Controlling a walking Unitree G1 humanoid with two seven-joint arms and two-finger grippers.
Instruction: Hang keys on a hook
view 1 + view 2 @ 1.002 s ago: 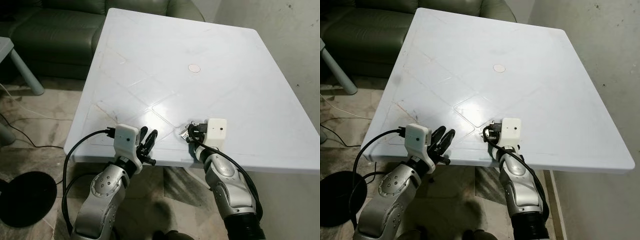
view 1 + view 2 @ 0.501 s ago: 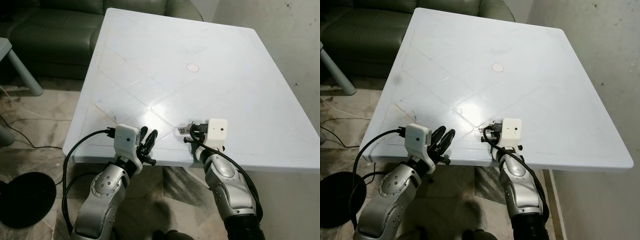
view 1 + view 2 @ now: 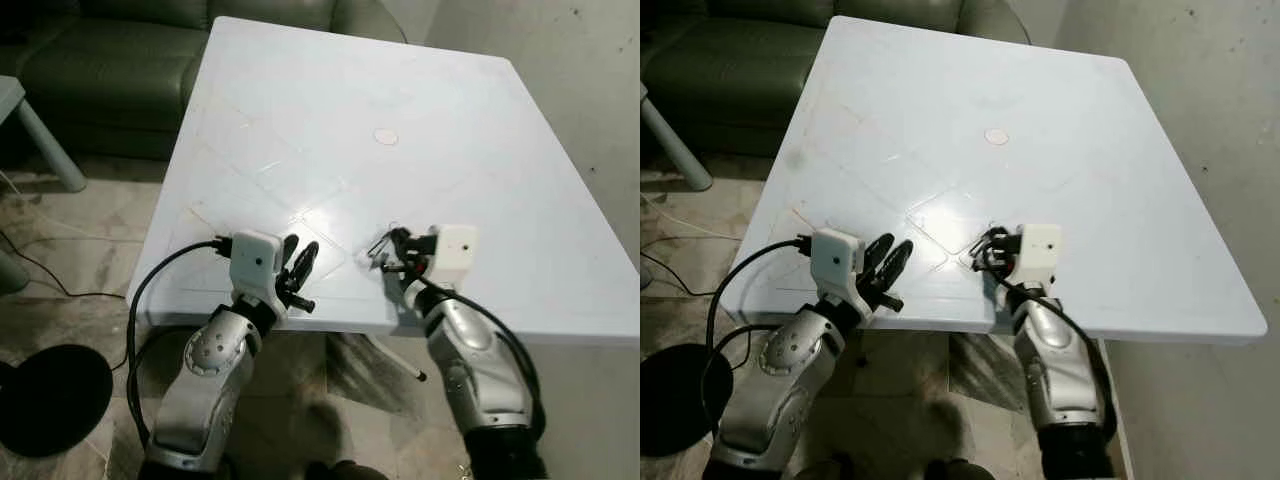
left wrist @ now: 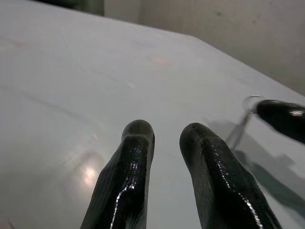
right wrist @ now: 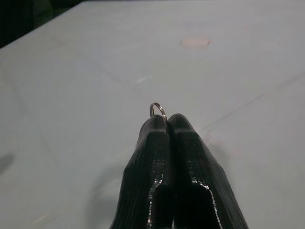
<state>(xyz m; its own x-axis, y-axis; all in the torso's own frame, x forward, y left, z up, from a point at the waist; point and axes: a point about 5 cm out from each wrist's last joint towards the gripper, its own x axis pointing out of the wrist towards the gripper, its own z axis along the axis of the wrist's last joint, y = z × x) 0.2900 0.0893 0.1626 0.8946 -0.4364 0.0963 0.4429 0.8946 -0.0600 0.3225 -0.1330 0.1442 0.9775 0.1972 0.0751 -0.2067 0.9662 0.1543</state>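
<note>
My right gripper (image 3: 395, 252) is shut on a bunch of keys (image 3: 379, 246) and holds it a little above the near edge of the white table (image 3: 300, 120). In the right wrist view the metal key ring (image 5: 157, 109) pokes out above the closed fingertips (image 5: 155, 129). The left wrist view catches the ring (image 4: 251, 102) too, with a key hanging below it over its own shadow. My left gripper (image 3: 299, 254) hovers over the table's near left edge, a hand's width left of the keys. Its two black fingers (image 4: 138, 143) stand slightly apart with nothing between them.
A small pinkish round cap (image 3: 385, 137) marks the table's middle. A dark green sofa (image 3: 100, 60) stands behind the table on the left, and a bare wall (image 3: 590, 90) runs along the right. A black round base (image 3: 50, 395) and cables lie on the floor at left.
The right gripper has lifted the keys off the table surface and shifted a little to the right. The left gripper has risen slightly over the table edge.
</note>
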